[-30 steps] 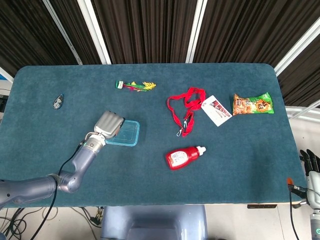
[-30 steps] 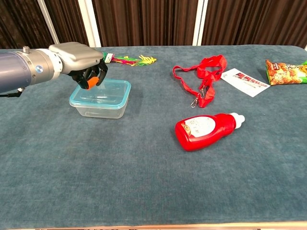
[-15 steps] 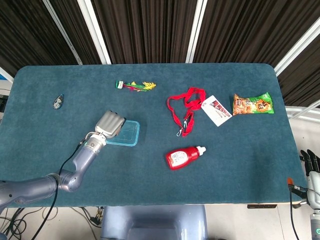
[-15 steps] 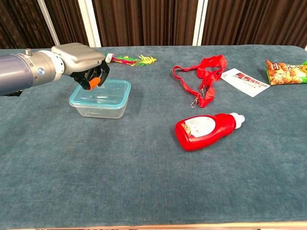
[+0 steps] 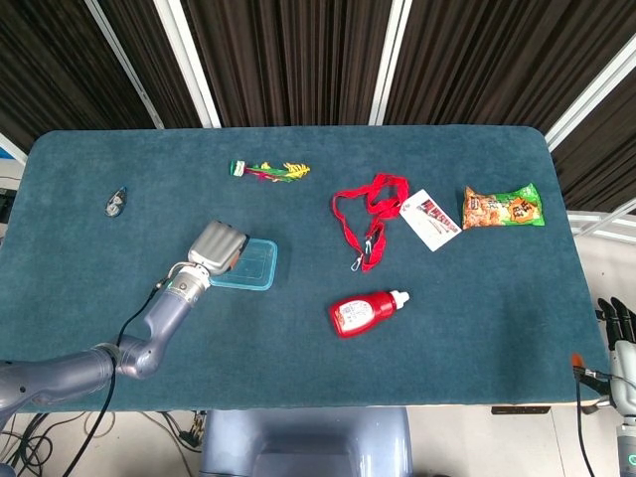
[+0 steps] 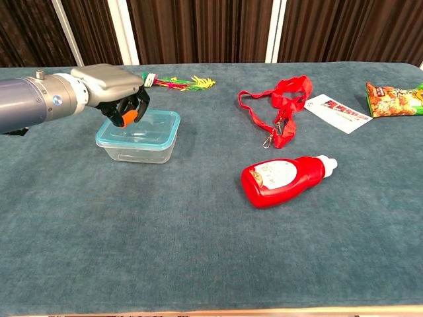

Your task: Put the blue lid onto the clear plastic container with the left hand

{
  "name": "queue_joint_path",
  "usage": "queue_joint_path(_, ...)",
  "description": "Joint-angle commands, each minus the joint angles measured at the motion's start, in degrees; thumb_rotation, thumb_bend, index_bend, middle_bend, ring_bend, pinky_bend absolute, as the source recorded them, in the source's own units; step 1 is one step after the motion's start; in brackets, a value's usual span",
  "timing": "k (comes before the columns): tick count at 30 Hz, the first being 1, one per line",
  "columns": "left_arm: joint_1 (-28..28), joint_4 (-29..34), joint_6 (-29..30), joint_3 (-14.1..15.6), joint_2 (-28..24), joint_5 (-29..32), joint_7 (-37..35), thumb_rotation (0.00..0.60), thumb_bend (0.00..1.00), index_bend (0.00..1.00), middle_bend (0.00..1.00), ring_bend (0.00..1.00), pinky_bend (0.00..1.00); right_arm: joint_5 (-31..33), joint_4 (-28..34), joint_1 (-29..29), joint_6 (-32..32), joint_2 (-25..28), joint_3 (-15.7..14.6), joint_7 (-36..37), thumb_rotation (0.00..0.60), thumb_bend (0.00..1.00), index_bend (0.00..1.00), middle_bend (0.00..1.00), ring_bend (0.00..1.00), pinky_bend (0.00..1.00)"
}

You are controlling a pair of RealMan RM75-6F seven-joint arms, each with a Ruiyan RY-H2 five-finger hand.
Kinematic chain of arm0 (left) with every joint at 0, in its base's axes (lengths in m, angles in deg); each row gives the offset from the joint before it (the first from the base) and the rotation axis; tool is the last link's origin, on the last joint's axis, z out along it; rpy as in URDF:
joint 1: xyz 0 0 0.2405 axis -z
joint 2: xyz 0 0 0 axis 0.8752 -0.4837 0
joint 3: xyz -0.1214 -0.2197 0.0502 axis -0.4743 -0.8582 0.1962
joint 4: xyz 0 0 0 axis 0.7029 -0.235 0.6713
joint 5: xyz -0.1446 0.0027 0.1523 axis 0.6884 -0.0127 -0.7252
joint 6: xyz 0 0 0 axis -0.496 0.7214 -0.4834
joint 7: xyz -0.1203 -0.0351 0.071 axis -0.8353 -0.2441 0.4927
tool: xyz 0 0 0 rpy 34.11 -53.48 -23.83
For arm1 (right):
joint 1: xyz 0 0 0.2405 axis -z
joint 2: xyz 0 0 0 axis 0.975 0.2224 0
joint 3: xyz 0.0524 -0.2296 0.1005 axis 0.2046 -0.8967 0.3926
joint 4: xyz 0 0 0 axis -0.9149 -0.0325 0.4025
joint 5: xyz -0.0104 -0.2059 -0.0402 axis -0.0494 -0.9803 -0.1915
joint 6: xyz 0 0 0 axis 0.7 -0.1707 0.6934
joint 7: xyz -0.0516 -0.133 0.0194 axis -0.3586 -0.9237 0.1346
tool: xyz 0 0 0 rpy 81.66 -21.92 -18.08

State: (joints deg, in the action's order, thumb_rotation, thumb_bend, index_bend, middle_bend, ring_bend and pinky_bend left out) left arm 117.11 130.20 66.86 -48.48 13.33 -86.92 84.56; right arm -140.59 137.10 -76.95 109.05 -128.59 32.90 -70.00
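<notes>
Parked low off the near right corner of the tabletop, out of the way: the right hand, too small to read its fingers. Further in, lying aside, a red bottle. Beyond, resting square on the clear plastic container, the blue lid; poised over its left corner, probably to press it home, the left hand, fingers curled together, grasping nothing.

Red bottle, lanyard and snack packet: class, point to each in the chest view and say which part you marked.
red bottle (image 6: 281, 179): chest view, on its label.
red lanyard (image 6: 289, 88): chest view, on the strap's upper loop.
snack packet (image 6: 394, 98): chest view, middle of its printed face.
</notes>
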Motion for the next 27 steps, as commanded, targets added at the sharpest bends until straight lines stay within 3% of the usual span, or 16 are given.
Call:
queue_joint_path(1,-0.06,-0.37,-0.83,-0.38,0.14,-0.04,-1.05,0.6,0.58,0.72,0.67,0.48,0.52,0.01,0.04,-0.01,-0.03,0.01,-0.02,-0.06,0.6,0.39,0.06,0.04,0.03,0.0)
queue_joint_path(9,-0.05,-1.26,-3.56,-1.92,-0.04,-0.33,-5.33,0.6,0.58,0.72,0.67,0.48,0.52,0.03,-0.12,0.04,0.16,-0.13,0.01,-0.23,0.6,0.39,0.06,0.04,0.03,0.0)
queue_joint_path(27,-0.06,-3.55,-5.2,-2.47,-0.01,-2.77,-8.56,0.6,0.58,0.72,0.68,0.48,0.52,0.46,-0.16,0.13,0.58,-0.45,0.26,-0.91,0.6,0.39,0.06,0.04,0.03,0.0)
